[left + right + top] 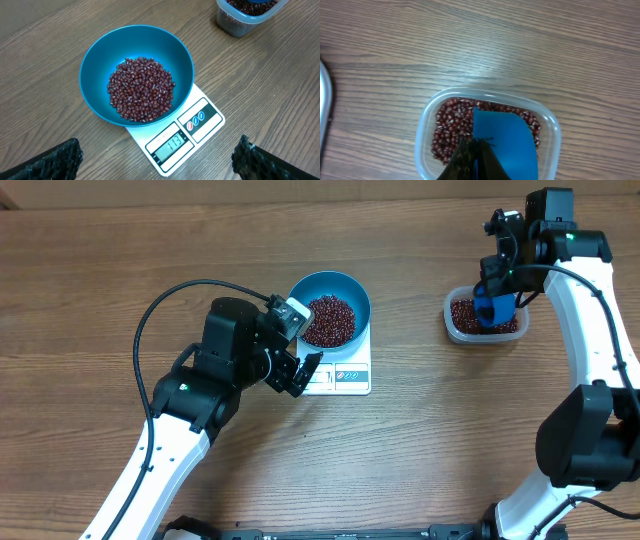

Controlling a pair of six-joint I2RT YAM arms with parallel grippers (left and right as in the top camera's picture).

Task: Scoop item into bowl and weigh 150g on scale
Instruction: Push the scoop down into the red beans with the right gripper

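Observation:
The teal bowl (343, 284) stands on the white scale (346, 378), with a heap of red-brown beans (328, 320) inside it. In the left wrist view the bowl (95, 65) with its beans (141, 89) fills the middle, and the scale (200, 120) shows 113. My left gripper (297, 362) hangs open just left of the scale, its fingers (55, 160) wide apart with nothing between them. My right gripper (494, 302) is shut on the handle of a blue scoop (507, 142). The scoop sits down among the beans (449, 125) in the clear tub (422, 137).
The clear tub (452, 330) stands at the back right of the wooden table (420, 450), apart from the scale. Its corner also shows in the left wrist view, tub (232, 25) at top right. A black cable (160, 305) loops above my left arm.

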